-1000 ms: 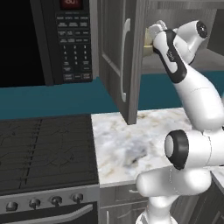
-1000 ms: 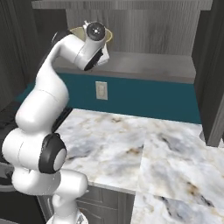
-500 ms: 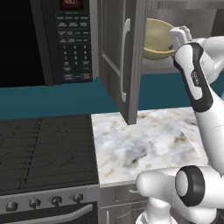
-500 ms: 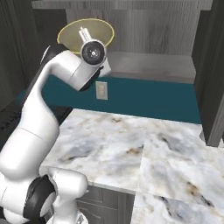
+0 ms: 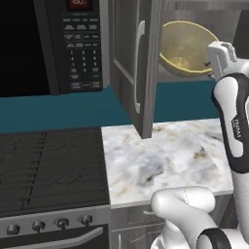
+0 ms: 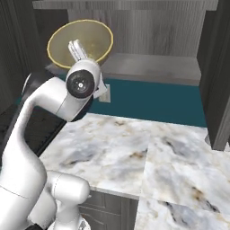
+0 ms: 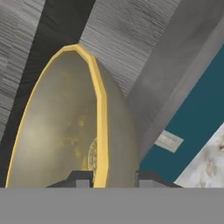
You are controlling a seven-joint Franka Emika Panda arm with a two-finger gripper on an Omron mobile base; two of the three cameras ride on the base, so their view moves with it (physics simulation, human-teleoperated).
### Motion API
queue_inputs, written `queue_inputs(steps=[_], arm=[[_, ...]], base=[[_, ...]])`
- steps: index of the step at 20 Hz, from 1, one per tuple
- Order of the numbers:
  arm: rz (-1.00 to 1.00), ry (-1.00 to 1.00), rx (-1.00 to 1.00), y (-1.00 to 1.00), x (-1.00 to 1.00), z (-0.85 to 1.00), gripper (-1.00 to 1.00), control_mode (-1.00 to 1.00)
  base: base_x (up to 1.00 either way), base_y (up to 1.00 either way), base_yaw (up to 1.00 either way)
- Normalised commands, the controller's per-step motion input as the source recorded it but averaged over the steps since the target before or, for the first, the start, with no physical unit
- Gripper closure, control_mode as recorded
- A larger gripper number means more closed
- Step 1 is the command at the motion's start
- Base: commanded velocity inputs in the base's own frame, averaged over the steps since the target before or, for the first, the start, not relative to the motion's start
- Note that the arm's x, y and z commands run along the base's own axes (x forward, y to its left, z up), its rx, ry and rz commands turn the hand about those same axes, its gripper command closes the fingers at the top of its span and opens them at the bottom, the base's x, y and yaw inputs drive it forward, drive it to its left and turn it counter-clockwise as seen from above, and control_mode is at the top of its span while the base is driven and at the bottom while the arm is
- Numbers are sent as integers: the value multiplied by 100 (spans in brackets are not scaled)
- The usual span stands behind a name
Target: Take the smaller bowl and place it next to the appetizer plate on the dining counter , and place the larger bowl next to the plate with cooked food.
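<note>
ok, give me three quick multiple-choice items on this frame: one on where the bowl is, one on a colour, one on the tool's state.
1. Where is the larger bowl?
A. flat on the worktop
B. held up, tilted, in front of the open cabinet
C. on the stove

2. What colour is the wall strip under the cabinet?
A. teal
B. red
C. white

3. How is the tool set?
A. wide open, nothing in it
B. shut on the bowl's rim
C. shut on the cabinet door

Key: 1 B, the bowl tips on its side high above the worktop. 2 A, a teal band runs behind the worktop. 3 B, in the hand view one finger sits on each side of the rim.
</note>
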Motion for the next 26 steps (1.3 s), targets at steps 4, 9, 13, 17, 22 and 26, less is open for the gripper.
queue_inputs(steps=[4,9,13,17,22,26], arm=[[-4,0,0,-39,-100,0,100,-100],[-2,3,0,-31,-100,-2,100,-100],[0,32,-3,-10,-88,-31,100,-100],[0,35,-11,0,-53,-49,100,-100],[0,44,-3,0,-21,-57,100,-100],[0,29,-1,9,0,-34,100,-100]], base=[[0,0,0],[0,0,0],[0,0,0],[0,0,0],[0,0,0],[0,0,0]])
